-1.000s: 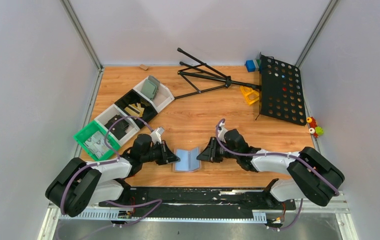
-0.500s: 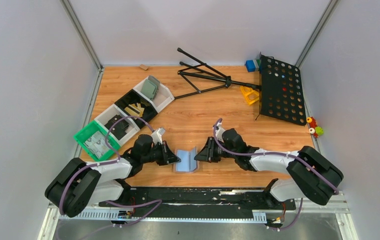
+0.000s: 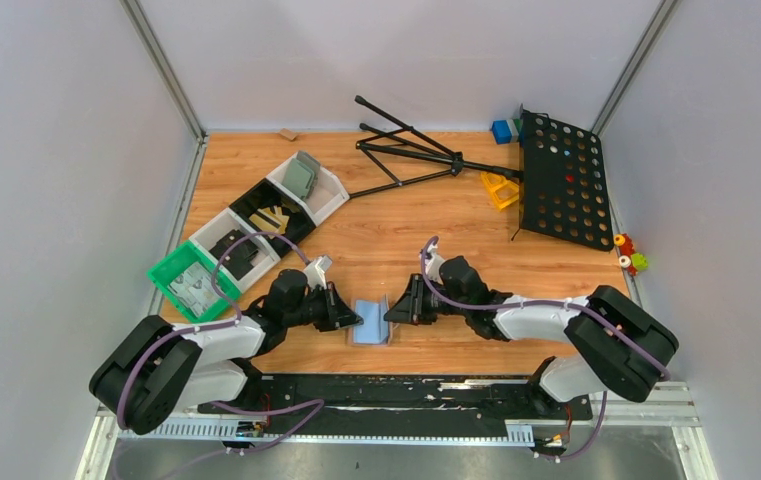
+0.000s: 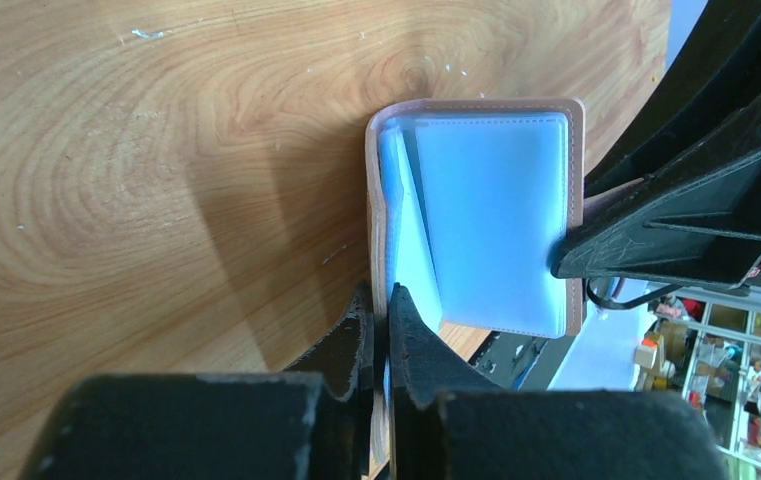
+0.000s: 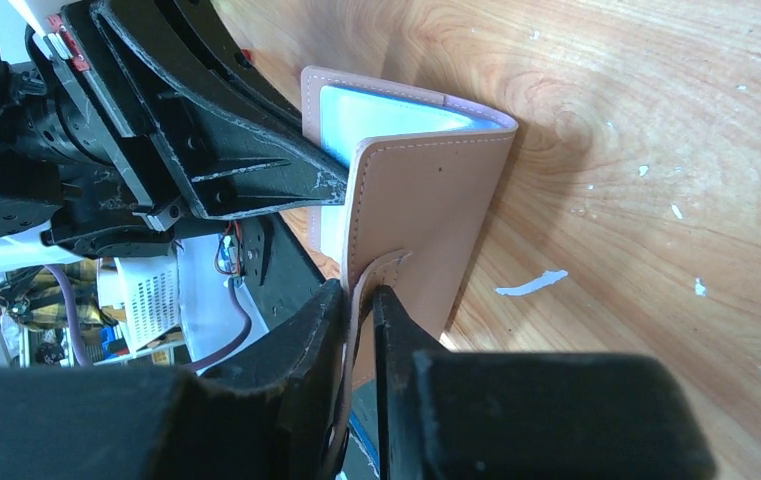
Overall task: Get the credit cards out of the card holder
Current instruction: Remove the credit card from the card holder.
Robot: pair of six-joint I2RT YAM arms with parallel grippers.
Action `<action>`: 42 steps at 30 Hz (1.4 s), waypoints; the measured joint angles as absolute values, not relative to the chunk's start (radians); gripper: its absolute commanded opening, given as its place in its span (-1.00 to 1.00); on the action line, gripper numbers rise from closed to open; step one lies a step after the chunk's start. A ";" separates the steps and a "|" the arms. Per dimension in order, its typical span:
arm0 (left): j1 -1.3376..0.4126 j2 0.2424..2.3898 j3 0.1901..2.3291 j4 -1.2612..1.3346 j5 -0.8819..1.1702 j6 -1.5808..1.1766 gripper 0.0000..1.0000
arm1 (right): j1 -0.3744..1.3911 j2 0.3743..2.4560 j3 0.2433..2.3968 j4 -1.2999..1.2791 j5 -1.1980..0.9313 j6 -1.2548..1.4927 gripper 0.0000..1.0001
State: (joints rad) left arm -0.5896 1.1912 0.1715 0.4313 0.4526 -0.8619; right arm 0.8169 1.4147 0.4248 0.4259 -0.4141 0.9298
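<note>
The card holder [image 3: 370, 320] stands half folded on the wooden table between both grippers, its light blue inside [image 4: 491, 220] facing up and its salmon-tan outside [image 5: 426, 200] toward the right wrist camera. My left gripper [image 4: 381, 305] is shut on the holder's left flap at its near edge. Raised steeply, the right flap has its tan strap pinched in my shut right gripper [image 5: 358, 295]. In the top view the left gripper [image 3: 355, 320] and right gripper [image 3: 392, 312] sit close either side of it. The credit cards are hidden; no card shows in the blue pockets.
A row of bins [image 3: 246, 235] ends in a green one [image 3: 188, 280] at the left, with a grey-green holder [image 3: 301, 178] in the far white bin. A black folding stand [image 3: 406, 150] and a black perforated board [image 3: 561, 180] lie at the back right.
My right gripper has moved left with the right flap, so the holder has folded from a wide open V to a narrow one. The left gripper has stayed put.
</note>
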 measured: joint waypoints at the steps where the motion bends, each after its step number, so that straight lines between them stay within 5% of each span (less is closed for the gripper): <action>1: -0.590 1.191 0.171 0.431 0.453 -0.863 -0.70 | 0.817 1.417 0.426 0.427 -0.414 0.930 -0.65; 7: -0.599 1.184 0.173 0.430 0.460 -0.876 -0.36 | 0.823 1.420 0.437 0.400 -0.402 0.929 -0.39; 14: -0.604 1.162 0.181 0.415 0.468 -0.881 -0.40 | 0.831 1.420 0.450 0.331 -0.370 0.921 -0.24; 21: -0.608 1.148 0.189 0.399 0.469 -0.880 -0.26 | 0.844 1.415 0.481 0.260 -0.341 0.899 -0.24; 30: -0.615 1.148 0.189 0.381 0.469 -0.881 0.43 | 0.891 1.427 0.536 0.190 -0.292 0.873 -0.17; 42: -0.616 1.148 0.189 0.386 0.472 -0.888 0.63 | 0.915 1.431 0.562 0.149 -0.271 0.862 -0.23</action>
